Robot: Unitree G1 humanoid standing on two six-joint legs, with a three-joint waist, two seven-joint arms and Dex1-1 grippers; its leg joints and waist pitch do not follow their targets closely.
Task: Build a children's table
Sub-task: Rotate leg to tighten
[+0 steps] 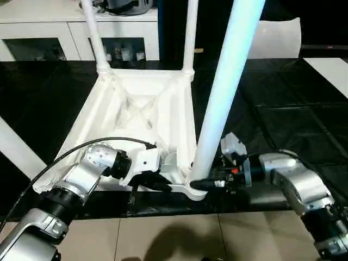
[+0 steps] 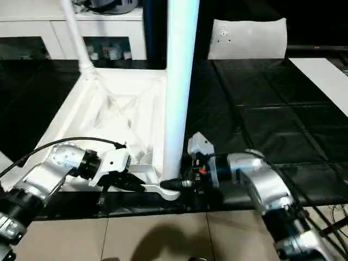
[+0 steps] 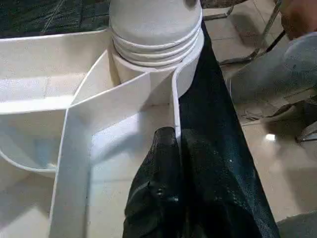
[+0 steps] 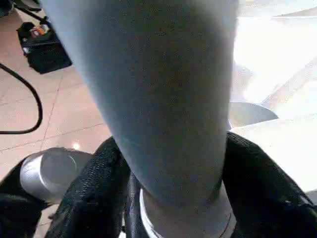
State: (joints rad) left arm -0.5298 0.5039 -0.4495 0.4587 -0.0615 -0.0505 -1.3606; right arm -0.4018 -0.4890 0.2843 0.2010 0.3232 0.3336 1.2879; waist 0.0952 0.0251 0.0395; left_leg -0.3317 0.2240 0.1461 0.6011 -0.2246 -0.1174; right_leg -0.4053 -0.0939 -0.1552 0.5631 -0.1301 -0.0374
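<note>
Nearest: left gripper point(image 1: 157, 184) is pinched closed on the near rim of the upside-down table top point(image 1: 136, 111), just beside the near right corner socket point(image 3: 156, 47). Right gripper point(image 1: 202, 185) straddles the base of the near leg point(image 1: 225, 87), a finger point(image 4: 94, 191) on each side; that leg stands upright in the socket. Top lies on the black mat point(image 1: 293, 109), ribs up. Far end: two more legs point(image 1: 93, 32) upright in their sockets. Beyond, a white cabinet point(image 1: 49, 24).
</note>
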